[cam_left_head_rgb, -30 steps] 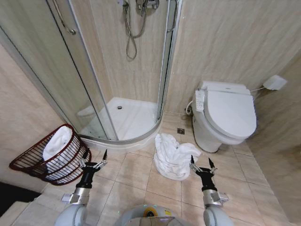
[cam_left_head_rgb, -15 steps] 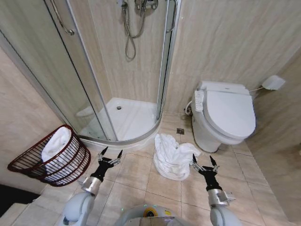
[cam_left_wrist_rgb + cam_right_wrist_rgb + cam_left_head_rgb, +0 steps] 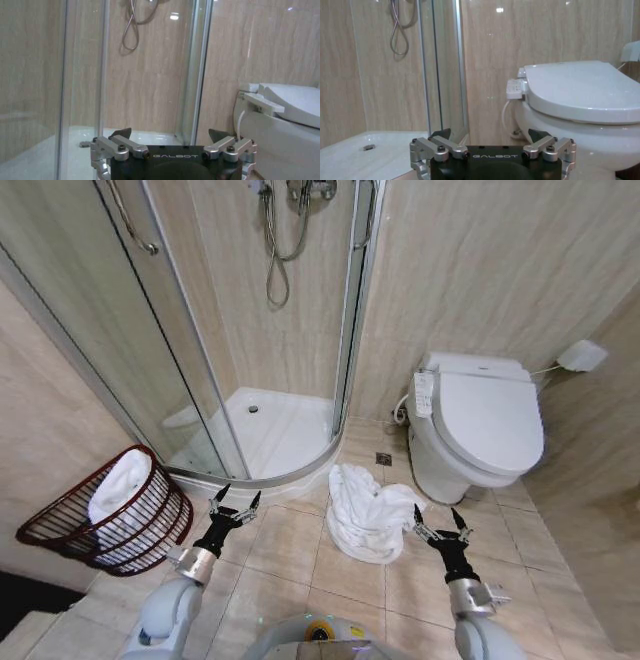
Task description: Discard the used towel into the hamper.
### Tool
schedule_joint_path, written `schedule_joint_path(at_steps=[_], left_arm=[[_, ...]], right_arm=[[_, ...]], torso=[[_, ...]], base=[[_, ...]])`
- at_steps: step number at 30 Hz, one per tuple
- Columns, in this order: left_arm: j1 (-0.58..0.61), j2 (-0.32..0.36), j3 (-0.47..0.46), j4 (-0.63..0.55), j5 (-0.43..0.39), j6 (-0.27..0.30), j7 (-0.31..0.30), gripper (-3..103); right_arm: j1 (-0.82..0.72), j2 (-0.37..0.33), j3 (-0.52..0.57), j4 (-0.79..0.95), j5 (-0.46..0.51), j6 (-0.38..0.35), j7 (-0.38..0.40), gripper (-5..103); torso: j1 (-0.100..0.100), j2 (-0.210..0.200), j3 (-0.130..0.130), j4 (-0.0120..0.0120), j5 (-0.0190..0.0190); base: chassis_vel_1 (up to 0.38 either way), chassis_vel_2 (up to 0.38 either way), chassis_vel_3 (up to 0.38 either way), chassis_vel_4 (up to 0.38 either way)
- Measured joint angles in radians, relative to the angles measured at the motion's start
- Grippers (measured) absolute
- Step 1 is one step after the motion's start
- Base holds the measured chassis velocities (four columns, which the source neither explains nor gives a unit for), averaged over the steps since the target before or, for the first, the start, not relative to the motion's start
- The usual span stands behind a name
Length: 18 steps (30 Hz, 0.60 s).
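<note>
A crumpled white towel point(image 3: 368, 513) lies heaped on the tiled floor point(image 3: 290, 555), between the shower tray point(image 3: 262, 442) and the toilet point(image 3: 480, 425), untouched. The hamper point(image 3: 105, 512) stands well off to the left against the wall, upright, with another white towel point(image 3: 118, 488) already bundled inside it.

Both arms are up front and empty. The left pincer point(image 3: 235, 503) hangs above the floor between hamper and towel, fingers spread wide. The right pincer point(image 3: 438, 523) sits just beside the towel's right edge, also spread wide, gripping nothing. From each wrist the fingertips stand well apart, pointing ahead toward the shower glass and the toilet, not down.

So this reads as the approach: the pickup is not yet made. The right pincer looks the closer candidate. The next move calls for tilting down onto the heap and closing on a thick fold, since loose cloth can slip or trail, then a long carry left to the hamper's mouth.
</note>
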Motion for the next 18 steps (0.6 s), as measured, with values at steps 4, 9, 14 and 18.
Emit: schedule_joint_path(at_steps=[4, 9, 14, 18], left_arm=[[0.003, 0.000, -0.003, 0.000, 0.000, -0.006, 0.001, 100], [0.006, 0.000, -0.005, 0.000, 0.000, -0.013, 0.001, 100], [0.008, 0.000, -0.007, -0.001, 0.000, -0.021, 0.002, 100], [0.009, -0.001, -0.007, -0.001, 0.004, -0.030, 0.003, 100]], right_arm=[[0.003, 0.002, 0.000, -0.001, -0.002, -0.001, 0.000, 100], [0.003, 0.002, 0.000, -0.001, -0.003, -0.001, 0.000, 100], [0.003, 0.003, 0.001, -0.005, -0.003, 0.000, 0.000, 100], [0.003, 0.003, 0.002, -0.008, -0.003, 0.000, 0.001, 100]], torso=[[0.000, 0.000, 0.000, 0.0000, 0.0000], [0.000, 0.000, 0.000, 0.0001, 0.0000], [0.000, 0.000, 0.000, -0.0001, 0.0000], [0.000, 0.000, 0.000, 0.0000, 0.0000]], base=[[-0.051, 0.055, 0.074, -0.056], [-0.086, 0.088, 0.106, -0.082], [-0.079, 0.092, 0.079, -0.088], [-0.074, 0.089, 0.076, -0.072]])
